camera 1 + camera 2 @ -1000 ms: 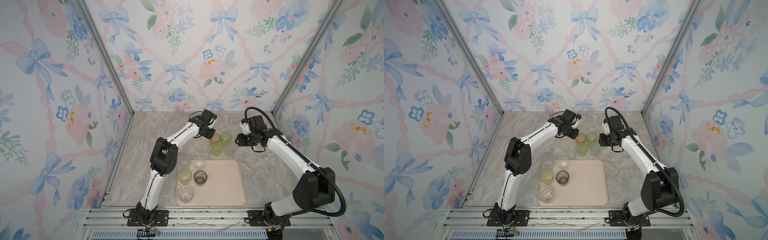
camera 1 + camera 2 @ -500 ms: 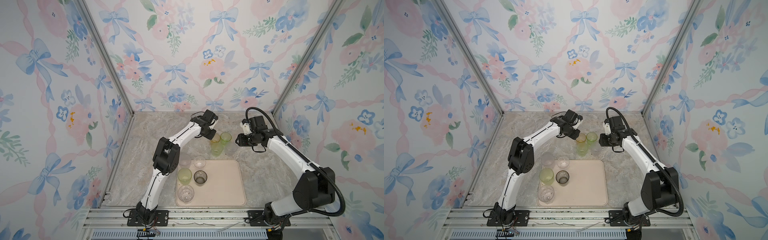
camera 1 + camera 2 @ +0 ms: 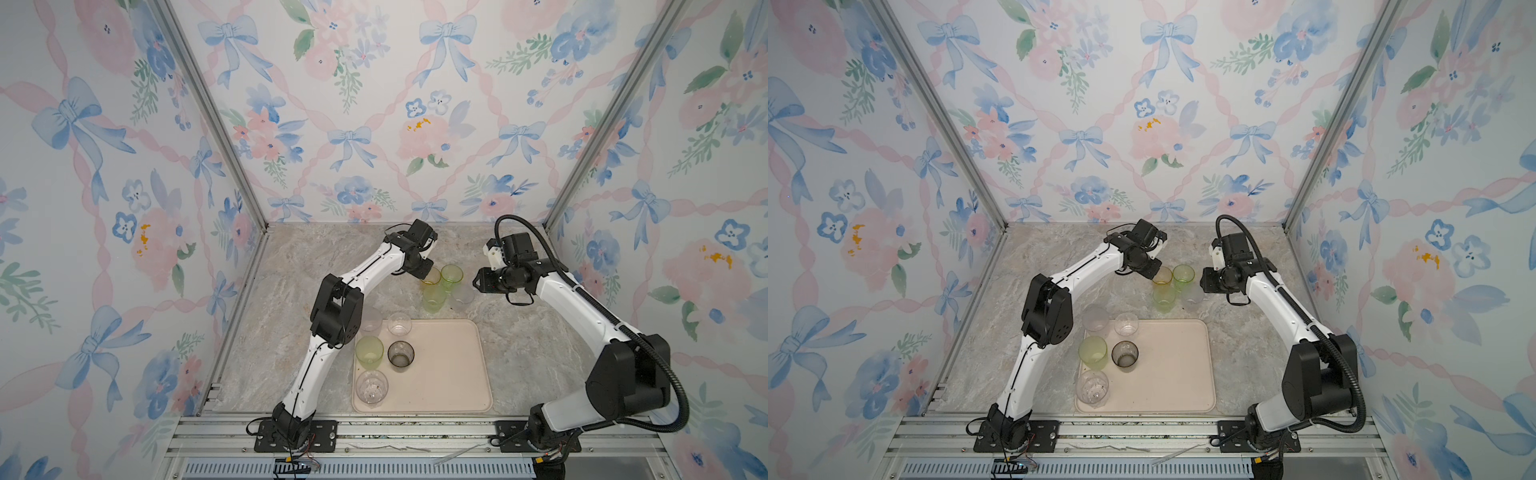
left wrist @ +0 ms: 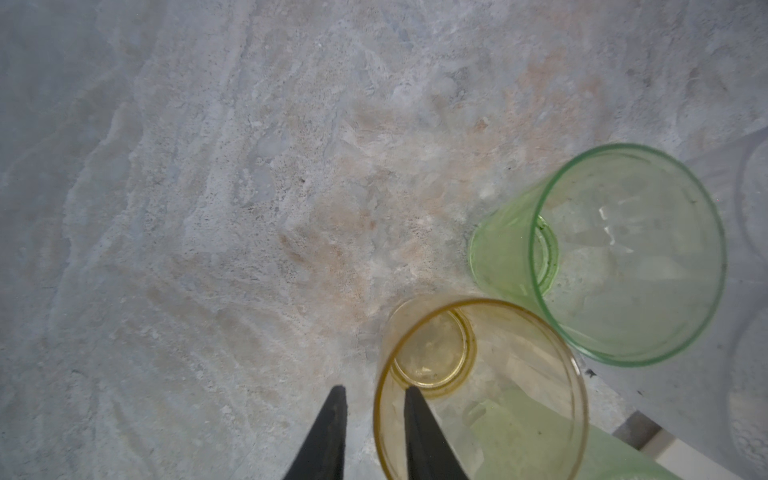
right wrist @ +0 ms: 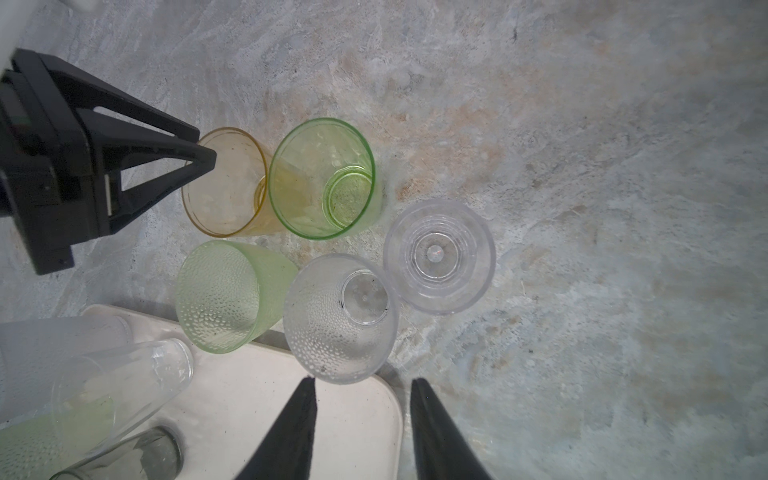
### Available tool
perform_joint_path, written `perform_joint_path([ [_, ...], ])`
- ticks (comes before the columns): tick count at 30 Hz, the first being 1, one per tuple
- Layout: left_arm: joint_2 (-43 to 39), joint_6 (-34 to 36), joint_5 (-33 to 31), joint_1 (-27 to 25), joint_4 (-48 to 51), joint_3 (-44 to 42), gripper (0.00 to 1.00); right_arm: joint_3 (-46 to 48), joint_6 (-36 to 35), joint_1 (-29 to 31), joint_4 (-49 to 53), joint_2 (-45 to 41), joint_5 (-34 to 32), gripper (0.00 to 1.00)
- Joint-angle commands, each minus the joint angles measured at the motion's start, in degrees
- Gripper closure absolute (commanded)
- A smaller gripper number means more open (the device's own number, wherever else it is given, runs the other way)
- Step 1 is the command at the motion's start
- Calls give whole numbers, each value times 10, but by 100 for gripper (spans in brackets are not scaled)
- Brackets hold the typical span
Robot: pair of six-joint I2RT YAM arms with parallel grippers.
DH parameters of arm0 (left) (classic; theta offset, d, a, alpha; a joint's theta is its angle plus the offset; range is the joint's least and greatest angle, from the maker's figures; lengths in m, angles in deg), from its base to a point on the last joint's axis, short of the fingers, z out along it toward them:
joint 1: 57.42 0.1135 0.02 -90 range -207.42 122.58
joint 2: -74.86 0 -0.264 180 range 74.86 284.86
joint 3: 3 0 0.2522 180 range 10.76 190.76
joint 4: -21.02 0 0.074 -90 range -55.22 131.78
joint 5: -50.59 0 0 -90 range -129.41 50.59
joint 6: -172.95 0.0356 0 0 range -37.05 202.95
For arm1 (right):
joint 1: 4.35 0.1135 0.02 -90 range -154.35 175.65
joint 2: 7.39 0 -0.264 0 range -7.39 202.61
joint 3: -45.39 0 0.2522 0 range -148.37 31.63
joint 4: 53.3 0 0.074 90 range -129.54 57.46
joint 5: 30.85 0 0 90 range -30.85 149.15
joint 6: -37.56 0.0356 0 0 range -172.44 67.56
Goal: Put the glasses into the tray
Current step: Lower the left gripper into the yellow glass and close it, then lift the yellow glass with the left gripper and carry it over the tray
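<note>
The cream tray [image 3: 449, 374] held pale green, smoky grey and clear glasses [image 3: 401, 356] upright along its left side; an amber glass [image 5: 224, 183] and four other tumblers [image 5: 340, 316] stood clustered just beyond it.

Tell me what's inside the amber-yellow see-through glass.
One black finger of the left hand dips inside the amber-yellow see-through glass; the other is outside its wall. Otherwise it looks empty down to its base. That finger covers part of the inner wall.

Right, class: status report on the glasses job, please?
Left end effector open, astride amber glass rim. Right end effector open, empty. Five glasses on table, off tray. Green glass close beside.
</note>
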Motion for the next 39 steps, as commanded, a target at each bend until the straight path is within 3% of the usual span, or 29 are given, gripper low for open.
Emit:
perform_joint_path([
  [1, 17, 12, 0, -2, 20, 17, 73, 12, -5, -7, -5, -10, 8, 59],
  [17, 28, 16, 2, -3, 23, 25, 88, 16, -4, -10, -11, -8, 15, 59],
  [24, 28, 17, -15, -2, 26, 27, 100, 18, -3, -11, -11, -12, 15, 59],
  [39, -75, 39, -116, 18, 22, 37, 100, 19, 5, -4, -16, -24, 28, 59],
])
